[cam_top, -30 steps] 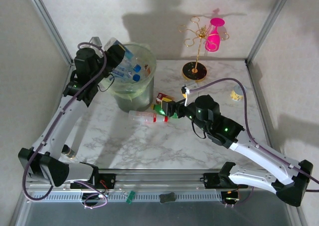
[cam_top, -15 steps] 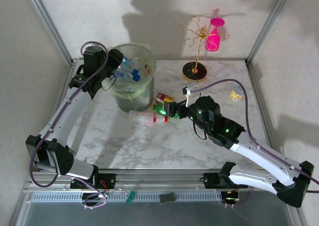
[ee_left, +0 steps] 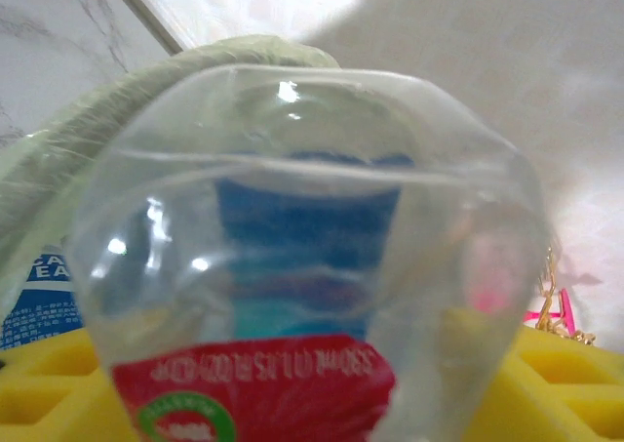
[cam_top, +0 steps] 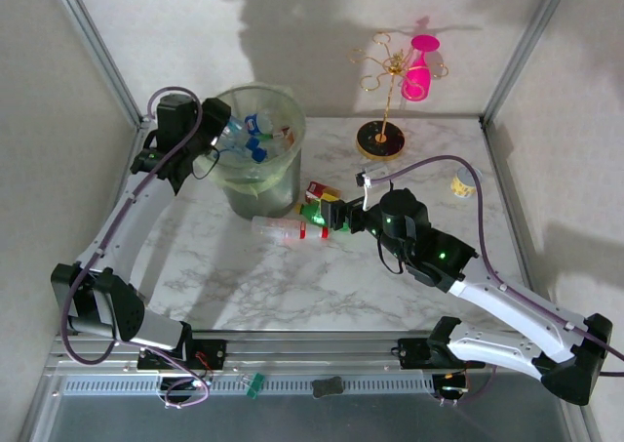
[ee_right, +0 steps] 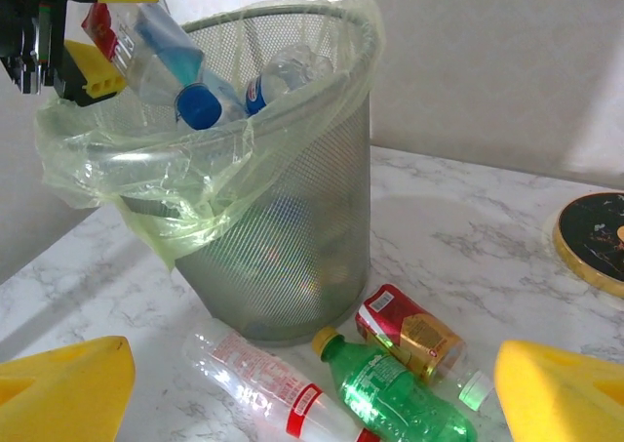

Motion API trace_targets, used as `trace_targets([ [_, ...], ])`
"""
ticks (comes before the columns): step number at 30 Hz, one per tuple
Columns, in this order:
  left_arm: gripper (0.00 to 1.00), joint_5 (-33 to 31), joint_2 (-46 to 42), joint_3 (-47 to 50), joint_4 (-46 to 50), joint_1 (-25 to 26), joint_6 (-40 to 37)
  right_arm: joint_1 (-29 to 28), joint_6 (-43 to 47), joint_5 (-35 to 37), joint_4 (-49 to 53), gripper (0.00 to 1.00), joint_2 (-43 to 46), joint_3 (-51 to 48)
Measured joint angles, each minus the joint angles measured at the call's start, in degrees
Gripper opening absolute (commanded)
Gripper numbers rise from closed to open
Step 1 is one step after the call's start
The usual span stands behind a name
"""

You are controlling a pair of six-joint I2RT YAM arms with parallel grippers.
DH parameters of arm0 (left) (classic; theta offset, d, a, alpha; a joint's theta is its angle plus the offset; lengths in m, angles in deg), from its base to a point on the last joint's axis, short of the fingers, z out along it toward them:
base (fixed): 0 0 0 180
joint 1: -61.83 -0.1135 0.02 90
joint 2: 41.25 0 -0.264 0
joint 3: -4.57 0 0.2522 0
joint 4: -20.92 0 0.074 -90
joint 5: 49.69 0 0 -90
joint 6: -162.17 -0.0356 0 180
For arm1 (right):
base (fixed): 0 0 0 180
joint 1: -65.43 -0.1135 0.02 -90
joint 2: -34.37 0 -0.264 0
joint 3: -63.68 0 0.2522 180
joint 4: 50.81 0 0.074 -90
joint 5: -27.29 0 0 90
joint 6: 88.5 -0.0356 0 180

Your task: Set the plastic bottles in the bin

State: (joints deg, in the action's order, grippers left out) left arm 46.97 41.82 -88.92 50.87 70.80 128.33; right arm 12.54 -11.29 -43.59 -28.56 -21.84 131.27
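Several bottles (ee_right: 283, 71) are already lodged in the large round grey-green mesh bin (ee_right: 292, 237), and a clear red-labelled plastic bottle (ee_left: 302, 247) is being released over its rim by the left gripper (cam_top: 214, 136). A second clear bottle (ee_right: 263, 379) and a green yellow-capped bottle (ee_right: 390, 395) are left lying at the bin's base, below the right gripper (cam_top: 331, 214), whose fingers are spread wide and empty.

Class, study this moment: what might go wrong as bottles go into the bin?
1. The left claw is letting go of a bottle across the rim of the bin; released here, it may snag the liner or tip outside.
2. The open right claw faces a green bottle lying beside a red-and-gold-labelled bottle; it might grab that one instead.
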Motion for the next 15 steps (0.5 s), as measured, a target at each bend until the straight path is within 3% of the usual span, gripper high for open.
trace_targets([
  [15,0.81,-2.6,-4.3,-0.9,2.6,0.0,-1.7,0.0,0.0,0.4,-0.1,0.96,0.0,-0.8],
])
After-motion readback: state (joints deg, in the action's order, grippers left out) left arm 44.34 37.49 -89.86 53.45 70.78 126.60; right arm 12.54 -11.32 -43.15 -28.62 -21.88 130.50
